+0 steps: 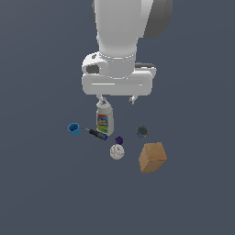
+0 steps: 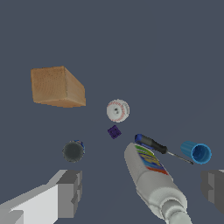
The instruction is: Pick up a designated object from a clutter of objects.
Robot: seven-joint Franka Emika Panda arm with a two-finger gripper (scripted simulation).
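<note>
1. I saw the gripper [image 1: 116,98] hanging above the clutter, fingers spread apart and holding nothing.
2. The baseball [image 1: 117,152] lay on the floor, just beside the purple cube [image 1: 119,140].
3. The white bottle [image 1: 104,118] stood directly beneath the fingers.
4. The screwdriver [image 1: 94,133], blue cup [image 1: 74,129], dark round piece [image 1: 142,131] and tan cube [image 1: 152,157] ringed the ball.

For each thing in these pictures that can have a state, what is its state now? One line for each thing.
Hand: open, empty, above the bottle.
Bottle: upright, capped.
Blue cup: standing upright, empty.
Screwdriver: lying flat, beside the bottle.
Baseball: resting, not gripped.
Purple cube: resting near the baseball, apart.
Grey round piece: resting alone.
Tan cube: resting, untouched.
</note>
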